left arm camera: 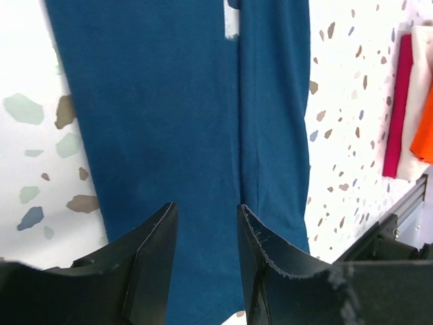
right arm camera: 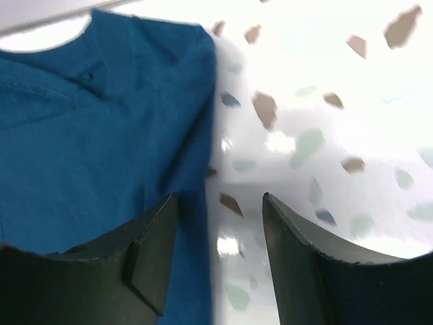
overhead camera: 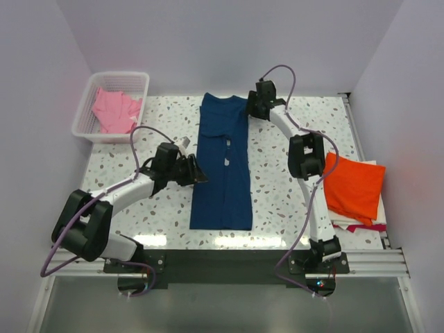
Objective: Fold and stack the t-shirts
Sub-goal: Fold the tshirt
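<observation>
A navy blue t-shirt [overhead camera: 223, 163] lies in the middle of the table, folded lengthwise into a long strip with both sides turned in. My left gripper [overhead camera: 202, 177] is open and empty, just above the strip's left edge; in the left wrist view its gripper [left arm camera: 207, 213] hovers over the blue cloth [left arm camera: 169, 108]. My right gripper [overhead camera: 250, 109] is open and empty at the strip's far right corner; in the right wrist view the gripper [right arm camera: 220, 203] straddles the cloth's edge [right arm camera: 101, 128]. A folded orange t-shirt [overhead camera: 354, 184] lies at the right. A pink t-shirt [overhead camera: 114, 111] sits in the basket.
A white lattice basket [overhead camera: 141, 78] stands at the back left corner. The orange shirt rests on folded pale and magenta cloths [overhead camera: 361, 225] by the table's right edge. An aluminium rail [overhead camera: 361, 260] runs along the near edge.
</observation>
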`<action>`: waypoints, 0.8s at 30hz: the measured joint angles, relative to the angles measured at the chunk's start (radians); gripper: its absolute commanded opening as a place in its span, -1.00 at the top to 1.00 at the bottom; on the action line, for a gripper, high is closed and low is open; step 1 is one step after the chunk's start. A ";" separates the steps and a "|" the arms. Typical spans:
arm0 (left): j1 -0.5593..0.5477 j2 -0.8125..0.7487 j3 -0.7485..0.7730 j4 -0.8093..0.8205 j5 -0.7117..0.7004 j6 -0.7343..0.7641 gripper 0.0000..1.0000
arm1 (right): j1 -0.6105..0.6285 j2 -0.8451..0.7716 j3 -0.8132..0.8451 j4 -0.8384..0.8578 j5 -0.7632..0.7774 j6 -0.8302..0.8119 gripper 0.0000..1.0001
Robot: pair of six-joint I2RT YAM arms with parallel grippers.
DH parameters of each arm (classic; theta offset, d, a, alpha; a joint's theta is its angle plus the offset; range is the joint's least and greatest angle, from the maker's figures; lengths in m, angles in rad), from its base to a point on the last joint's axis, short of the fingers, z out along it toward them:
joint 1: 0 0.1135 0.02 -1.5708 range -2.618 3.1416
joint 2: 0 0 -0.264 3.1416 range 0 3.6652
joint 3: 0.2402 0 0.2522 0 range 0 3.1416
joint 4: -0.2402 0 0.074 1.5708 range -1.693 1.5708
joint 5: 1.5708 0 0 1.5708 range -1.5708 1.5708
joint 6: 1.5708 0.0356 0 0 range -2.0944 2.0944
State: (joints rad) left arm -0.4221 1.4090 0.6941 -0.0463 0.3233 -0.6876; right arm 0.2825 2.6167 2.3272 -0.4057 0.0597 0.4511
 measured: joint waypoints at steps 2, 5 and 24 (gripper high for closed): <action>-0.004 -0.006 -0.015 0.017 0.014 -0.005 0.13 | -0.006 -0.034 -0.040 -0.018 -0.003 0.001 -0.11; -0.012 -0.038 -0.047 0.021 0.018 -0.009 0.16 | -0.009 -0.171 -0.208 -0.051 -0.016 0.018 -0.05; -0.019 -0.534 -0.295 -0.210 -0.197 -0.107 0.07 | 0.614 -1.085 -1.255 -0.121 0.097 0.144 0.36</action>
State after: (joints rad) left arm -0.4412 0.8745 0.3988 -0.2562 0.1261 -0.7948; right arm 0.8963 1.5314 1.0725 -0.5266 0.1566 0.5953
